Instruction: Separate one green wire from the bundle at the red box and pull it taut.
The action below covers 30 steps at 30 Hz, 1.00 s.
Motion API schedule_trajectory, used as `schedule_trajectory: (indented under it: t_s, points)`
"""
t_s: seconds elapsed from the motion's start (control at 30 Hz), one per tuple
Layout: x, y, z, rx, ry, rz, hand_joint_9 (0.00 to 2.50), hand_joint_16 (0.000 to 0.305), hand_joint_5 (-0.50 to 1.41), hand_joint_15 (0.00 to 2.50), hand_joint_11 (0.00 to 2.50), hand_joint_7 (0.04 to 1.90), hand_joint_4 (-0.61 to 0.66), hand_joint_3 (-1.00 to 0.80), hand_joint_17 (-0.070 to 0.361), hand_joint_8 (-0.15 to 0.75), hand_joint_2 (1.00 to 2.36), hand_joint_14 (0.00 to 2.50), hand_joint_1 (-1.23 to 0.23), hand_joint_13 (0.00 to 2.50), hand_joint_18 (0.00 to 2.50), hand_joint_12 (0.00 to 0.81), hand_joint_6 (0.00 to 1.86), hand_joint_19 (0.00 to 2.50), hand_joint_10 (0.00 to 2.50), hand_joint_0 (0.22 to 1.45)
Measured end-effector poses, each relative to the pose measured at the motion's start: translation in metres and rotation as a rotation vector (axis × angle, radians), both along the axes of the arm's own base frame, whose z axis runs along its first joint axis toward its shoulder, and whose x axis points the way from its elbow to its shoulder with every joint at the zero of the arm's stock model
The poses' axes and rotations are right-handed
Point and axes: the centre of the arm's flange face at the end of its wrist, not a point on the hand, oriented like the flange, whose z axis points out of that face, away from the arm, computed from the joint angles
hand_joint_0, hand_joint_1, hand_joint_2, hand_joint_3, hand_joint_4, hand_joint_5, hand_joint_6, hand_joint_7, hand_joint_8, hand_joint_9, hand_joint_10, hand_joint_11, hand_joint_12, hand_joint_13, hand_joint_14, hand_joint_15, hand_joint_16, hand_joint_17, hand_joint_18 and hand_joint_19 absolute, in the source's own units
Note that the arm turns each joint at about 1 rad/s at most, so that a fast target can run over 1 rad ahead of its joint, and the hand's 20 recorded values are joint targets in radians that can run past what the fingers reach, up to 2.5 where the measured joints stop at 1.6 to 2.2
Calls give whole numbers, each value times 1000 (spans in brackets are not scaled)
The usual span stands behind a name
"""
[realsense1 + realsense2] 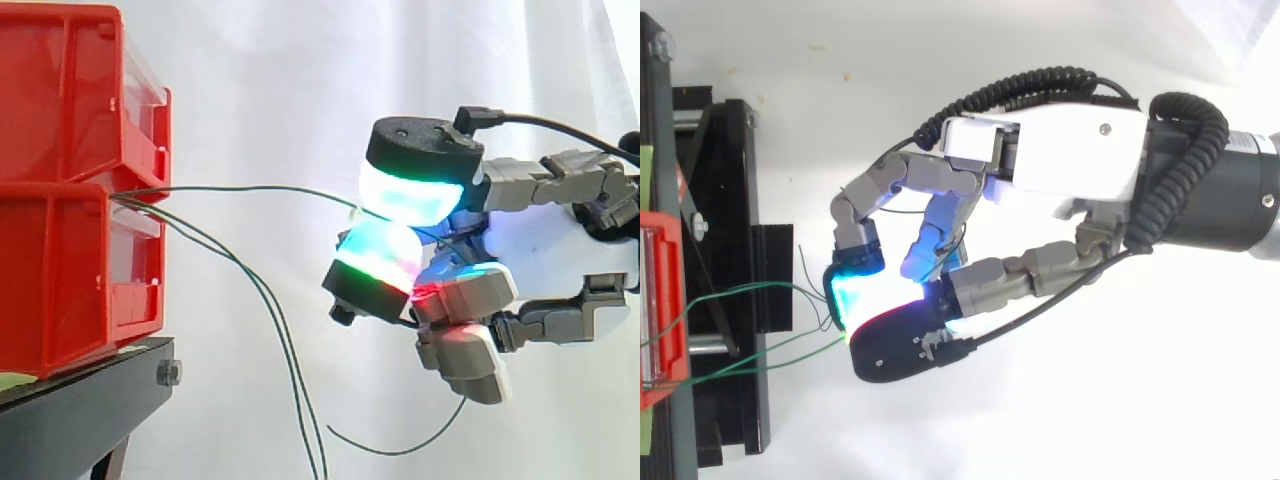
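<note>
side view: red bins (60, 280), two stacked, on black stand (80, 410) at left. bundle of green wires exits at the seam btw upper and lower bin. one green wire (240, 187) is split off from the rest: runs approx level from the bins rightward to the hand (560, 250), slight upward bow, no deep sag. the other wires (290, 355) droop away from the bins, down and right, out of the bottom edge, apart from the hand. loose wire tail (400, 452) curls below the hand.

fingers: two glowing fingertips (410, 195) pressed together, one above, one below, pinching the separated wire btw them. remaining fingers curled underneath, red glow, not on the wire as far as visible.

top view: hand well right of the bins, pads pointing at them, w/ three wire strands spanning stand to pads.
</note>
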Motion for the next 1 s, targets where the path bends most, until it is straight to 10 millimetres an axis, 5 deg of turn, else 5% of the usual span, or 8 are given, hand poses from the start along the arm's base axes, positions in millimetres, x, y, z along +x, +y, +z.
schedule_trajectory:
  t_s: [1.0]
  points:
    - [0, 2, -1, -24, 7, 1, 1209, 53, -165, 991, 1409, 1315, -72, -20, 118, 279, 1030, 30, -711, 1120, 986, 380, 895, 925, 26, 604]
